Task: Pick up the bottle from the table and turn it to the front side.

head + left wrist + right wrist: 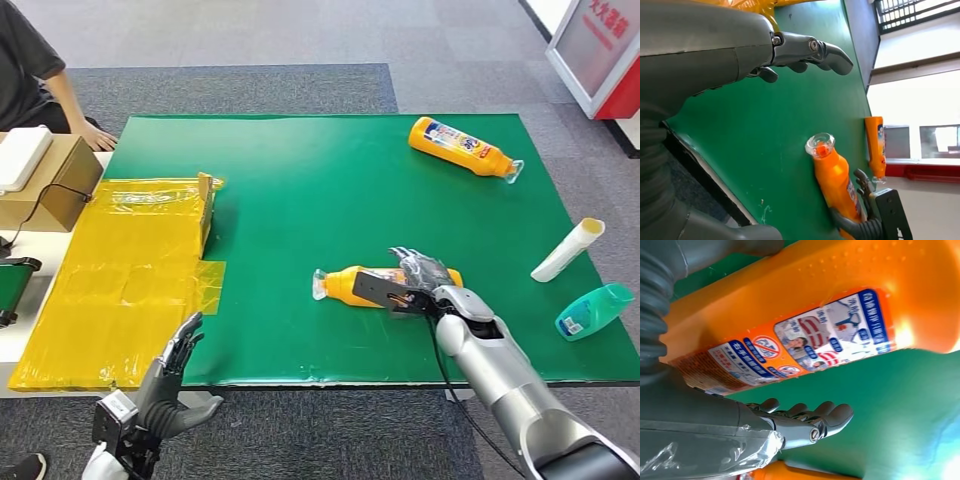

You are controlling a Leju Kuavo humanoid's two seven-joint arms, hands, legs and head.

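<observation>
The orange plastic bottle [349, 285] lies on its side on the green table mat [317, 200], the right hand [419, 272] spread over its body to grasp it, while the left hand [170, 385] waits open at the near edge.

Orange bottle [355, 286], blue-and-white label, on green table [302, 200].
</observation>
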